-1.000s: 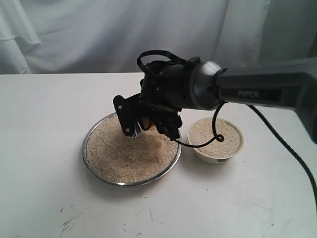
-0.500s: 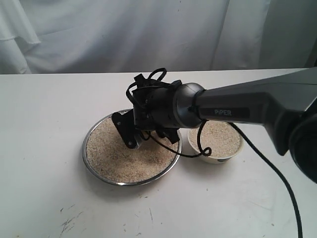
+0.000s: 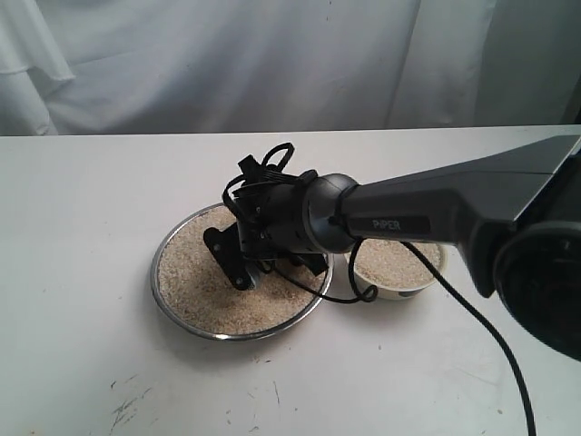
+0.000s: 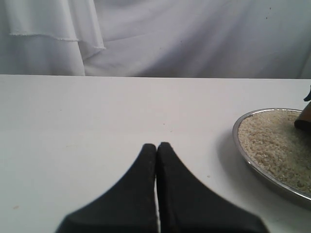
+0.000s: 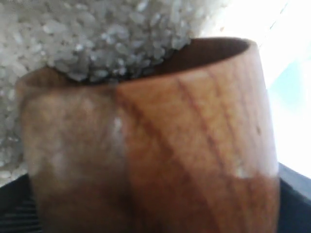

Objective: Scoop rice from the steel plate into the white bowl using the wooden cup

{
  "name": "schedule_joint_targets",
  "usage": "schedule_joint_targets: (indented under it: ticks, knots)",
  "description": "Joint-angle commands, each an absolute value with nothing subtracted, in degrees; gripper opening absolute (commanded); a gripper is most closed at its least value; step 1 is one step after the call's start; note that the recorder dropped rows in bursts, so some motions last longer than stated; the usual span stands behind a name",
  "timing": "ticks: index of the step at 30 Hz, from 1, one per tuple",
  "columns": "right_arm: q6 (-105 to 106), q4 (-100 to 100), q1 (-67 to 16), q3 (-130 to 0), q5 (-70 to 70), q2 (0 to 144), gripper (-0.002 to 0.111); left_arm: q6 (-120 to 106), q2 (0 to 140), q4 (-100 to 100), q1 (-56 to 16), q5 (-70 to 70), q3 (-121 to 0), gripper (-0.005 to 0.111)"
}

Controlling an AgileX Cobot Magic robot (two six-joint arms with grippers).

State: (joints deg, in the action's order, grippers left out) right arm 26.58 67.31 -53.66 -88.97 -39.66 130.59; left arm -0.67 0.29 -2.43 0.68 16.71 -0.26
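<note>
– Right gripper (image 3: pixel 270 272), finding?

– Clamped on the wooden cup (image 5: pixel 194 141), jaws set against opposite sides of its wall. It was lowered over the middle of the steel plate (image 3: pixel 156 283), at the end of the right arm (image 3: pixel 454 204), which reached in from the right.

– Left gripper (image 4: pixel 156 148)?

– Fingers pressed together with nothing between them. It was above the table (image 3: pixel 82 209) and apart from the plate, whose rim showed at the edge of its camera.

– Vessels, largest first.

– Steel plate sat left of centre on the table and held a broad layer of rice (image 3: pixel 195 286). White bowl (image 3: pixel 399 292) stood just beside the plate's right rim, partly hidden behind the arm, with rice nearly to its brim.

– Cup condition?

– Mouth was pushed into the plate's rice. Grains lay heaped against the rim and over it into the dark opening. The amount inside could not be determined.

– Anything smaller?

– Black cable (image 3: pixel 481 322) trailed from the arm across the near right of the table. A few dark scuffs (image 3: pixel 127 409) marked the near left.
</note>
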Motion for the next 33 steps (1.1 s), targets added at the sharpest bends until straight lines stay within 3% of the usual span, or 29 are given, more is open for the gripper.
schedule_joint_targets:
  ticks: [1,33]
  knots:
    - [26.35,66.77,-54.39,-89.24,-37.73,130.60,0.000,-0.49,0.00,-2.48,0.60,16.34,0.00,0.000]
    - [33.02,53.42,-55.54,-89.24,-29.95,130.73,0.000,-0.49,0.00,-2.48,0.60,16.34,0.00,0.000]
